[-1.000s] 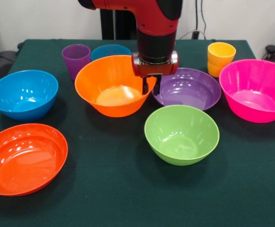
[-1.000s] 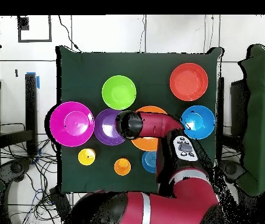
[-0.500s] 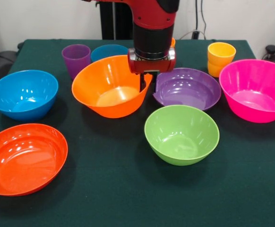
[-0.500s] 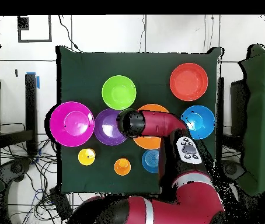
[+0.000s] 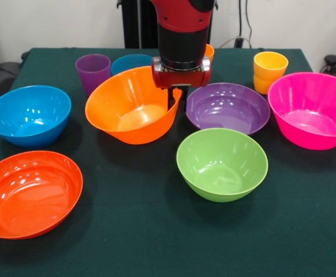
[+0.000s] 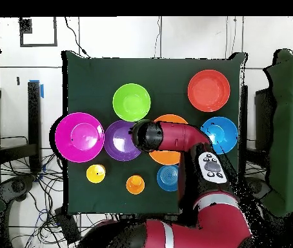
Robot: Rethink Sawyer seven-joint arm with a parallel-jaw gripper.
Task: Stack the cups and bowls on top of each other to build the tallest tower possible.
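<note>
Compared with the frame a second earlier, your end effector [image 5: 172,104] has risen and shifted toward the picture's left in the front view, and the large orange bowl [image 5: 130,112] has come with it, tilted, its gripped rim raised and its opposite underside low over the tabletop [image 5: 156,231]. The end effector is closed on that rim, one finger inside the wall and one outside. No tower exists yet: every bowl lies singly. In the front view the large pink bowl [image 5: 313,109], the likely base, lies well to the right of the end effector, with the purple bowl [image 5: 228,108] directly between them and the green bowl [image 5: 221,163] just in front of that path. You should therefore judge the carry as a sideways travel that needs enough lift for the hanging bowl to pass over the purple rim. The blue bowl [image 5: 28,114] and the red-orange bowl [image 5: 29,192] lie on the other side, clear of the route. The stacked yellow cups [image 5: 269,71] stand near the pink bowl's far rim, so keep the descent centred.
</note>
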